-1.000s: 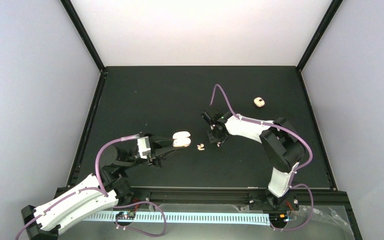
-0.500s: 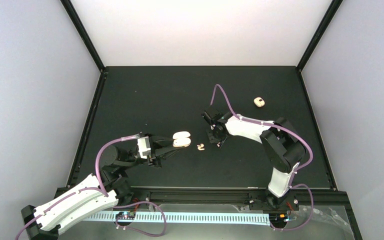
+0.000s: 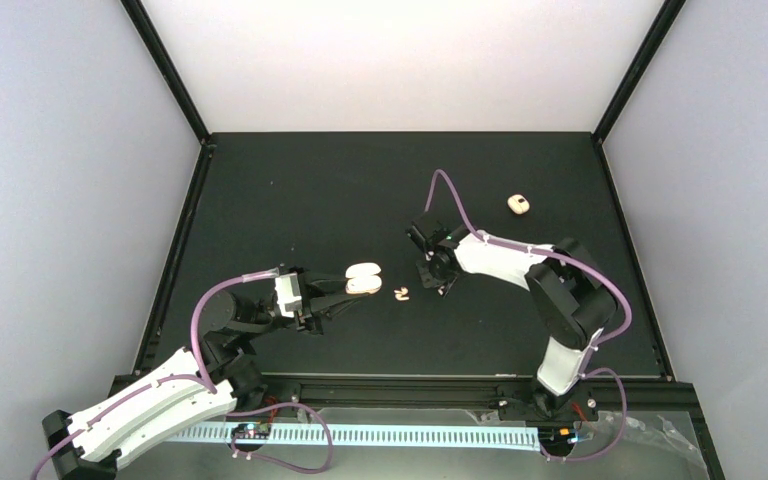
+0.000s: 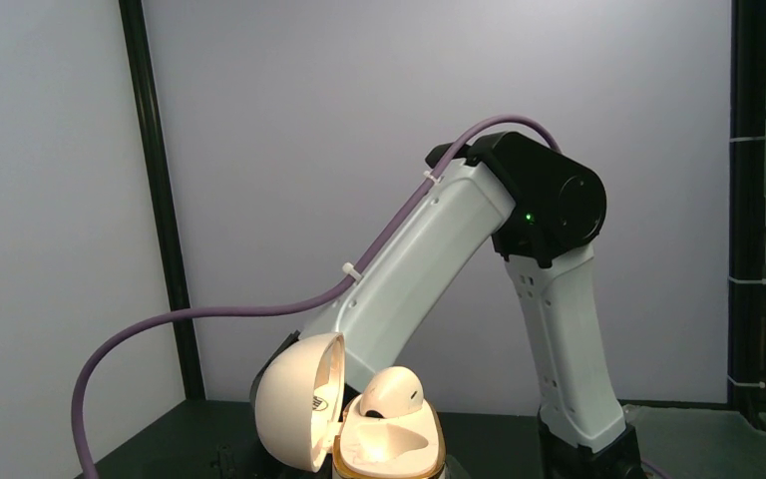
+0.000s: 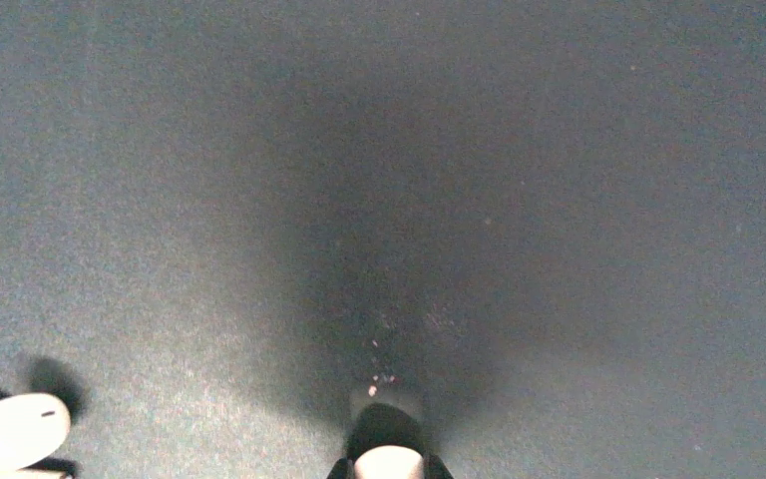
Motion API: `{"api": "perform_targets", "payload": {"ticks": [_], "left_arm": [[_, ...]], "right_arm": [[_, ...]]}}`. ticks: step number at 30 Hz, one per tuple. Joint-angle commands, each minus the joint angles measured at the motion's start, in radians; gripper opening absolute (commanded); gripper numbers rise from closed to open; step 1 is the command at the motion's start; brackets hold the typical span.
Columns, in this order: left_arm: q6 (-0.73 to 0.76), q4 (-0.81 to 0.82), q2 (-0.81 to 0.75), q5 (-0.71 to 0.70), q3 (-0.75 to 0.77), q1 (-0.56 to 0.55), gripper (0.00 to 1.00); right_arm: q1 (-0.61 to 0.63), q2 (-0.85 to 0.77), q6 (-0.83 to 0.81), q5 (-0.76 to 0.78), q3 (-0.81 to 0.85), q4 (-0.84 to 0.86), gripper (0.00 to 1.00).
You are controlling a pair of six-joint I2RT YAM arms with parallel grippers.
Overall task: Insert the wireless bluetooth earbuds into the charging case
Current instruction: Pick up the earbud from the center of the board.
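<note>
Right claw (image 3: 438, 279) moved bit right, looks pinched on pale earbud (image 5: 387, 464). Left claw (image 3: 347, 288) grips open charging case (image 4: 391, 447); seated earbud (image 4: 391, 391) in. Loose earbuds (image 3: 401, 294) left.

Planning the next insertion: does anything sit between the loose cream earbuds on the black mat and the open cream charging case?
Nothing visible does. The small cream comma-shaped earbuds lie on bare black mat just right of the open cream clamshell charging case held by the left gripper, with one seat empty.
</note>
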Motion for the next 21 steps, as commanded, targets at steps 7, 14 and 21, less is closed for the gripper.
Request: {"api": "perform_targets", "payload": {"ticks": [7, 14, 21], "left_arm": [[0.010, -0.009, -0.007, 0.001, 0.040, 0.007, 0.02], [0.010, -0.006, -0.004, -0.015, 0.040, 0.006, 0.02], [-0.005, 0.007, 0.045, -0.031, 0.067, 0.005, 0.02]], "right_arm": [[0.001, -0.170, 0.024, 0.039, 0.018, -0.056, 0.08], [0.001, -0.375, 0.028, 0.031, 0.052, -0.053, 0.07], [0.002, -0.599, 0.007, -0.019, 0.074, -0.002, 0.07]]}}
